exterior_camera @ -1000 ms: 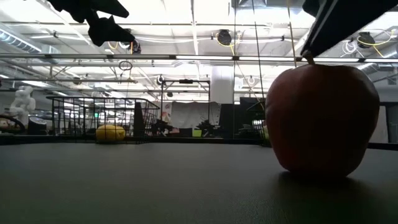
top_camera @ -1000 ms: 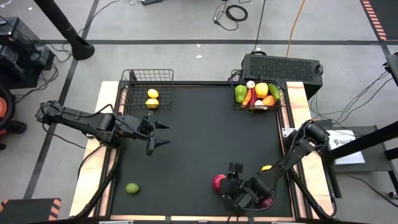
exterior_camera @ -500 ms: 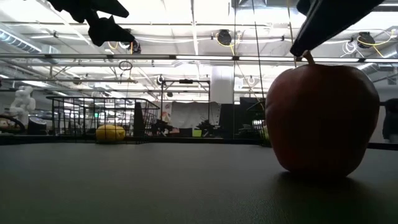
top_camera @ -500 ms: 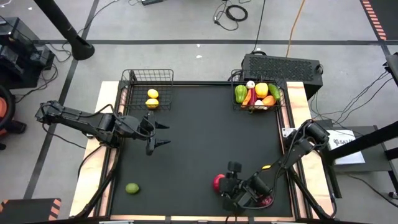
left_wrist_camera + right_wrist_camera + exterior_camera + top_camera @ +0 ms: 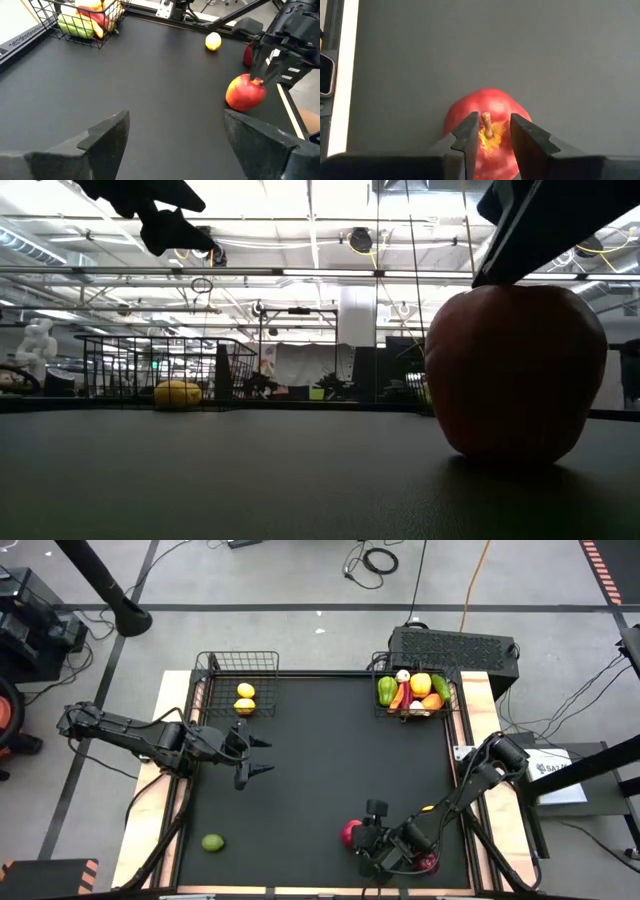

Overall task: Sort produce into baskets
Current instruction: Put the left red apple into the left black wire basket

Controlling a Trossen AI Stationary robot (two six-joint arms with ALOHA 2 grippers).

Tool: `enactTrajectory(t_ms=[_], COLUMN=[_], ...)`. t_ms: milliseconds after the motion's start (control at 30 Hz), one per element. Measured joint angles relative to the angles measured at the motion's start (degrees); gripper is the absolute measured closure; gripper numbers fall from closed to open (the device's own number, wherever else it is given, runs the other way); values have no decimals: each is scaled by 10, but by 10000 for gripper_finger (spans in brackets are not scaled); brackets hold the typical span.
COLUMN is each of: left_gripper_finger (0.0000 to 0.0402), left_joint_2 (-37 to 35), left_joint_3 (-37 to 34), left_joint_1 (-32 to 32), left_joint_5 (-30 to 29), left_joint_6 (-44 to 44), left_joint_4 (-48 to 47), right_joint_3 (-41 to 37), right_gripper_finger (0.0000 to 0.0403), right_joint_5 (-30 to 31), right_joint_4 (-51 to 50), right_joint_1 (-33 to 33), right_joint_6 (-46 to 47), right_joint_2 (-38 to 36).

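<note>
**Right fingers down over the apple stem**

Right gripper [image 5: 490, 131] at the near edge of the table [image 5: 320, 770], fingers narrowed either side of the apple's [image 5: 487, 117] stem, not yet closed on it. Likely light, hard, smooth: stem a thin hold, body safer. No long axis; stem up. Left gripper [image 5: 262, 756] open, hovering mid-left. Beyond, lemons [image 5: 245, 698] in left basket [image 5: 238, 662]; vegetables [image 5: 412, 690] fill right basket [image 5: 449, 700].

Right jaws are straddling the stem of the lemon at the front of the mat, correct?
Not the lemon: the right gripper straddles the stem of a red apple, as the right wrist view shows. The rest stands: jaws either side of the stem, near the mat's front edge.
</note>
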Motion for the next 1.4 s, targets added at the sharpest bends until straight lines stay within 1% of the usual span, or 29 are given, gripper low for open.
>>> enactTrajectory(t_ms=[133,300,367,500,633,833,933,1000,1100,1167,1267,1400], left_gripper_finger=[75,75,75,75,75,75,75,73,55,35,7,6], left_joint_2=[0,0,0,0,8,40,67,91,133,162,205,248], left_joint_3=[0,0,0,0,0,0,0,0,0,0,0,0], left_joint_1=[0,0,0,0,-5,-33,-44,-53,-71,-85,-93,-93], left_joint_5=[0,0,0,0,0,3,27,29,20,2,1,2], left_joint_6=[0,0,0,-4,-1,25,28,43,108,149,185,190], left_joint_4=[0,2,2,2,13,70,107,143,230,289,366,436], right_joint_3=[-3,-4,-4,-4,0,9,9,9,9,9,9,9], right_gripper_finger=[327,382,396,396,400,402,402,402,402,403,403,403], right_joint_5=[1,1,1,6,12,33,40,46,42,28,0,-23], right_joint_4=[6,6,6,5,2,6,12,26,47,61,79,92], right_joint_1=[0,0,0,0,-3,-25,-35,-43,-57,-66,-78,-88], right_joint_6=[0,-2,-7,-15,-53,-140,-194,-233,-286,-318,-354,-392], right_joint_2=[0,0,0,0,-10,-80,-122,-149,-184,-203,-223,-232])
